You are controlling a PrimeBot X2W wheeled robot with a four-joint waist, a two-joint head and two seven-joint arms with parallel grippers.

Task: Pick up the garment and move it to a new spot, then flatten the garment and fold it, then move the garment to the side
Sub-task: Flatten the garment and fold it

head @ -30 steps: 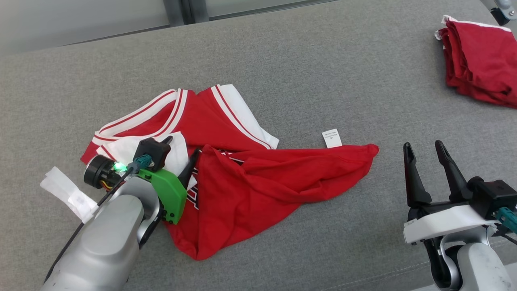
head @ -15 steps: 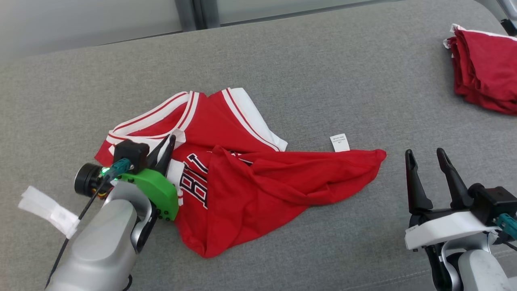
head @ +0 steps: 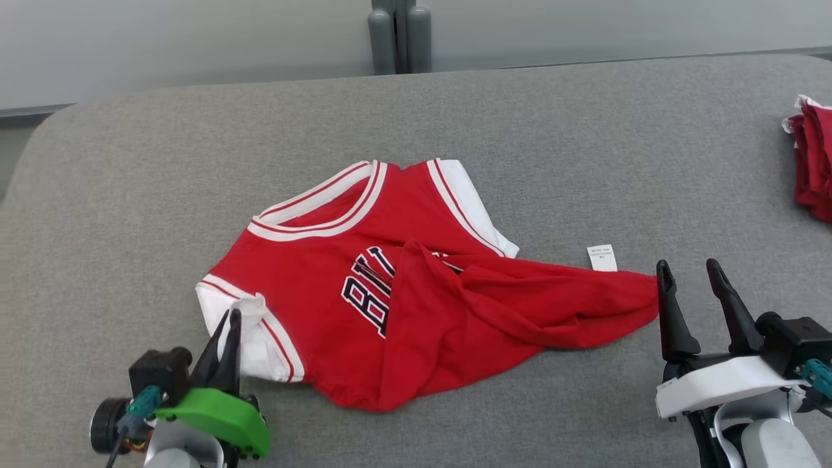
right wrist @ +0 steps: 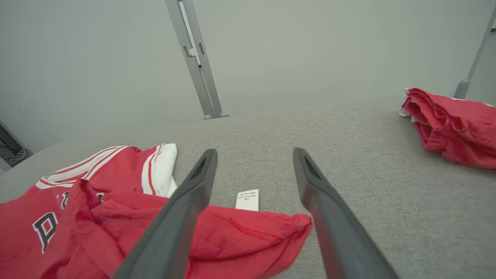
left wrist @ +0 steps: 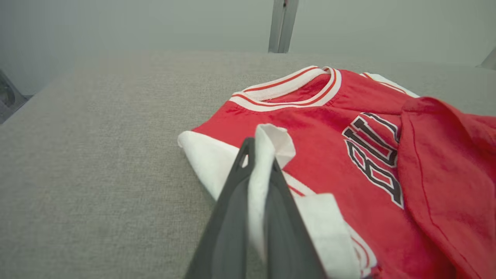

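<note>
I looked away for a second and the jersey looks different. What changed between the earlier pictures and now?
The left gripper shut on the jersey at its white sleeve trim and drew it back toward the robot, unfolding that side so the chest lettering lies bare. The head camera also shifted. The right gripper stayed open beside the red hem, and the folded red pile lay untouched.

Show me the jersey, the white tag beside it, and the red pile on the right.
jersey (head: 305, 273), head view, red chest below the collar
white tag (head: 602, 257), head view, middle of the label
red pile (right wrist: 453, 124), right wrist view, top of the cloth
</note>
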